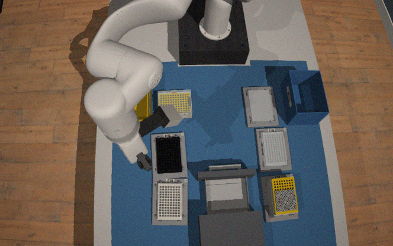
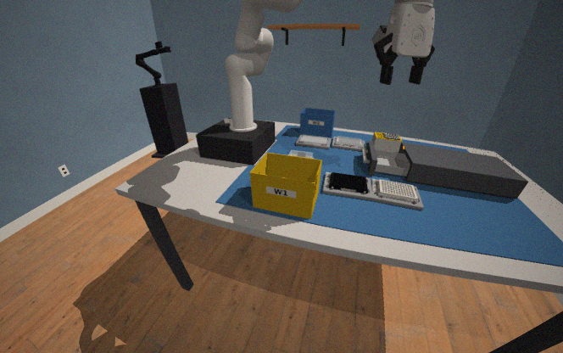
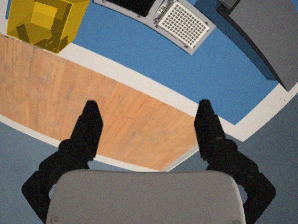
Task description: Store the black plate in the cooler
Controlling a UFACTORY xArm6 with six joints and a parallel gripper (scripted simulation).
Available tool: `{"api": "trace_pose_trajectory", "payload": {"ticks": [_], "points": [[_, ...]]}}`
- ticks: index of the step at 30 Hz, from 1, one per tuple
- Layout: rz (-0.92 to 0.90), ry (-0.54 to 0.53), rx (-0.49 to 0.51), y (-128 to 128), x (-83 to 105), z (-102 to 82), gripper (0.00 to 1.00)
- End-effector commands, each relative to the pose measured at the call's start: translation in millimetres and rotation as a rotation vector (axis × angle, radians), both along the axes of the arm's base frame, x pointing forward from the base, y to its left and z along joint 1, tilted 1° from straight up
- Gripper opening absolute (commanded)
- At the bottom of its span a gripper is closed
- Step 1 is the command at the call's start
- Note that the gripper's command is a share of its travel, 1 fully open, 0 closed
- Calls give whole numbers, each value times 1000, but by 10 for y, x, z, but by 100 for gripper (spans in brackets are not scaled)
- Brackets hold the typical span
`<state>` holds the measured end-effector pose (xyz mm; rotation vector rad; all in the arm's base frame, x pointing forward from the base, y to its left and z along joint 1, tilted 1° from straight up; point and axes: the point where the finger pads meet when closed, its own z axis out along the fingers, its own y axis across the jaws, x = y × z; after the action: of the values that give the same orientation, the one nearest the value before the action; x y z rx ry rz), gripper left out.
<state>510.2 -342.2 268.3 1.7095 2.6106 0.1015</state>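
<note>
The gripper (image 2: 400,78) hangs high above the bench (image 2: 199,178), its jaws spread as wide as they go with nothing between them. From the wrist view the two dark fingers frame the bench's long edge and the wooden floor beyond, but the jaws sit over the mat, tilted to point out past that edge.

The black plate (image 1: 168,155) lies flat in its grey nest (image 1: 184,154) on the blue mat, near that same long edge, well below the jaws and off to one side of them. No lid shows on it. Just beside it, in the next nest along the edge, rests a white plate (image 1: 169,201), and a yellow bin (image 2: 285,185) stands toward the arm's base.

The cooler (image 2: 462,170) runs along the middle of the bench, and its drawer (image 1: 225,190) is pulled out toward the arm's base, its pale floor showing. A small amber spot by the drawer may be the lamp, though it is too small to be sure.
</note>
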Motion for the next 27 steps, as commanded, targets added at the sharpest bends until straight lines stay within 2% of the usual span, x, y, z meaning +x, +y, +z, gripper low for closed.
{"api": "trace_pose_trajectory", "payload": {"ticks": [1,17,27], "points": [[0,-4,-3,-4,6,26,100],[0,-4,-3,-4,6,26,100],[-315,12,7,425,59,-69,100]]}}
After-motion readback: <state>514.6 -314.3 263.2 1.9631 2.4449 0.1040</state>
